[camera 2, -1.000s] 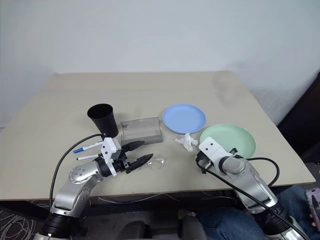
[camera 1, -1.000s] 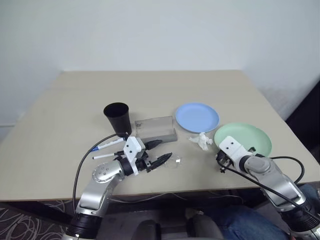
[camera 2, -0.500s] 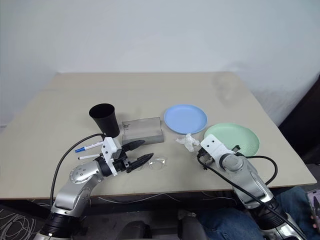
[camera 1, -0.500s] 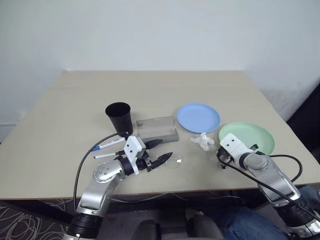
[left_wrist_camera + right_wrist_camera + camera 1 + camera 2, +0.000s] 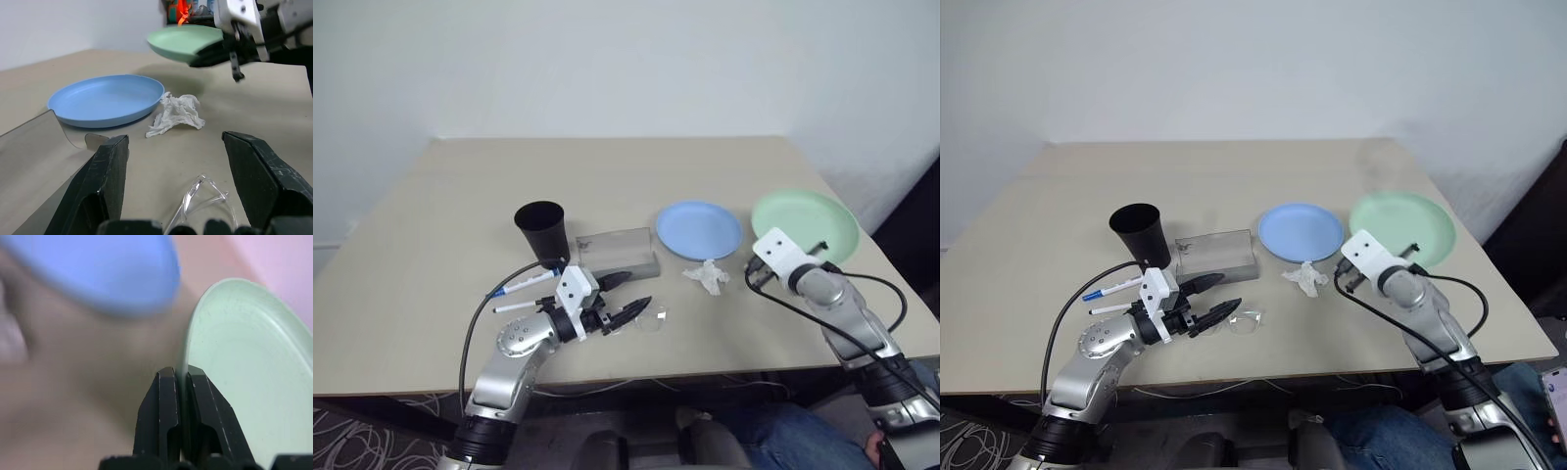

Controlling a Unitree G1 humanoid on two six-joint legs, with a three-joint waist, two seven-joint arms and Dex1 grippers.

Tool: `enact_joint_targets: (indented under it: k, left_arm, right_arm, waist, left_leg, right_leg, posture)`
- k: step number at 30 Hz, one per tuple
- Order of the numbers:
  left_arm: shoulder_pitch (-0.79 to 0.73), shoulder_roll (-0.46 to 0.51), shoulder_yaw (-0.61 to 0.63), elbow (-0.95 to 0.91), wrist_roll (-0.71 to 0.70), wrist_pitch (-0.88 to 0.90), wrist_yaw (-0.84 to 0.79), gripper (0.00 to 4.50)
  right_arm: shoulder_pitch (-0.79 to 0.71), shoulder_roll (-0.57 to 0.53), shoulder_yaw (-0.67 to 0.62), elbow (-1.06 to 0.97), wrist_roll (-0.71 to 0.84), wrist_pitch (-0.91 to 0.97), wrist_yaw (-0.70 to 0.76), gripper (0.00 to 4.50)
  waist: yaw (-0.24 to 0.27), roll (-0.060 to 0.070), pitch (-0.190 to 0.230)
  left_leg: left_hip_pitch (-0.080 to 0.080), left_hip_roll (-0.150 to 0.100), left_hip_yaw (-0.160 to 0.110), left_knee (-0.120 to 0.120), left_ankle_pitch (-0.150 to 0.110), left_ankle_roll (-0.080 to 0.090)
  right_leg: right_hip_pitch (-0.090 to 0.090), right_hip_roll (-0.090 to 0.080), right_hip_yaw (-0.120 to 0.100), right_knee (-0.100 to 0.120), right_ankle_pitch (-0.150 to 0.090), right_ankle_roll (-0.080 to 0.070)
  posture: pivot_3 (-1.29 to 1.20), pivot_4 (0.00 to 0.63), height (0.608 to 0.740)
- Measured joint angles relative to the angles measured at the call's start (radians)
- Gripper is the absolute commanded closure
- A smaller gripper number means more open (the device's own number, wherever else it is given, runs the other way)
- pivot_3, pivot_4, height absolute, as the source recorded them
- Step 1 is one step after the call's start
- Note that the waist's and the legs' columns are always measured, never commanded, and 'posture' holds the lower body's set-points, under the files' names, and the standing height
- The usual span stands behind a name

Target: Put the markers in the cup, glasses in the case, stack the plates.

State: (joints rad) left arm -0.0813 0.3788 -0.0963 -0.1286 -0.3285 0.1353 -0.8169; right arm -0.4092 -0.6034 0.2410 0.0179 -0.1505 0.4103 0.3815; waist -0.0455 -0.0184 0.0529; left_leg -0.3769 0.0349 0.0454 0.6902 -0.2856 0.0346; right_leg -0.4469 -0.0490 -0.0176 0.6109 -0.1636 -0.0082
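Right gripper (image 5: 180,377) pinches the rim of the green plate (image 5: 806,223), held above the table (image 5: 607,176) beside the blue plate (image 5: 699,229). Left gripper (image 5: 625,297), jaws wide, hovers by the glasses (image 5: 653,319), near the case (image 5: 619,255), cup (image 5: 541,231) and markers (image 5: 521,294).

You see a smooth, matt beige surface (image 5: 607,176) carrying two smooth plastic plates with a soft sheen, the green plate (image 5: 806,224) and the blue plate (image 5: 699,229). The cup (image 5: 541,232) looks like matt black plastic, the case (image 5: 619,252) grey with a translucent lid, and the glasses (image 5: 205,200) clear and glossy. The tissue (image 5: 175,114) is crumpled white paper, and the fingers (image 5: 166,416) you're working with are matt black plastic.
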Motion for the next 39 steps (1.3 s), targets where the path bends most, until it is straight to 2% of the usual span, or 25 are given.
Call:
enact_joint_targets:
  k: [4,7,11,21,22,28,35,39]
  left_arm:
    - [-0.002,0.001,0.001,0.004,0.0,-0.001,-0.001,1.28]
    - [-0.011,0.002,0.003,0.015,0.0,-0.005,-0.001,1.28]
    - [-0.021,0.001,0.003,0.026,0.001,-0.011,0.001,1.28]
    - [-0.013,0.003,0.004,0.022,0.002,-0.017,0.021,1.28]
    - [-0.01,0.003,0.004,0.02,0.002,-0.017,0.023,1.28]
    - [-0.004,0.008,0.004,0.019,0.002,-0.017,0.032,1.28]
    - [-0.004,0.009,0.004,0.019,0.002,-0.017,0.032,1.28]
    - [-0.01,0.009,0.003,0.02,0.002,-0.017,0.03,1.28]
  right_arm:
    - [-0.061,0.034,-0.021,0.086,0.087,-0.138,0.133,4.47]
    - [-0.154,0.043,-0.009,0.231,0.116,-0.256,0.269,4.47]
    - [-0.283,0.101,0.004,0.445,0.117,-0.408,0.381,4.47]
    - [-0.417,0.197,0.03,0.785,0.076,-0.626,0.476,4.47]
    - [-0.428,0.203,0.03,0.806,0.071,-0.637,0.482,3.98]
    - [-0.46,0.227,0.023,0.862,0.07,-0.686,0.484,2.14]
    - [-0.459,0.224,-0.023,0.849,0.074,-0.698,0.481,2.14]
    - [-0.422,0.203,-0.059,0.763,0.12,-0.629,0.525,2.14]
  waist:
    - [0.001,0.0,0.0]
    - [0.0,0.0,0.0]
    - [-0.002,0.0,0.0]
    - [-0.001,0.002,0.0]
    - [-0.001,0.002,0.0]
    - [0.001,0.002,0.0]
    - [0.0,0.003,-0.001]
    - [0.001,0.003,0.0]
  left_leg:
    - [0.0,0.0,0.0,0.0,0.0,0.0]
    - [0.0,-0.001,0.0,0.001,0.0,0.001]
    - [0.001,0.0,0.001,0.001,0.0,0.001]
    - [0.001,0.0,0.001,0.001,0.0,0.001]
    - [0.001,0.0,0.001,0.001,0.0,0.001]
    - [0.002,0.0,0.001,0.002,0.0,0.001]
    - [0.003,0.0,0.001,0.003,0.0,0.001]
    - [0.004,0.0,0.001,0.004,0.001,0.001]
  right_leg:
    - [0.001,0.0,0.0,-0.001,0.0,0.0]
    - [0.001,0.0,0.001,-0.001,0.0,0.0]
    - [0.001,0.0,0.001,0.001,0.001,0.0]
    - [0.001,0.0,0.002,0.001,0.002,0.002]
    - [0.001,0.0,0.002,0.002,0.002,0.002]
    - [0.001,0.0,0.001,0.005,0.002,0.002]
    - [0.0,0.0,0.003,0.009,0.002,0.003]
    - [0.0,0.0,0.002,0.011,0.002,0.003]
  posture:
    - [0.0,0.0,0.721]
    - [0.0,0.0,0.721]
    - [0.0,0.0,0.721]
    - [0.0,0.0,0.721]
    - [0.0,0.0,0.721]
    - [0.0,0.0,0.721]
    - [0.0,0.0,0.721]
    - [0.0,0.0,0.721]
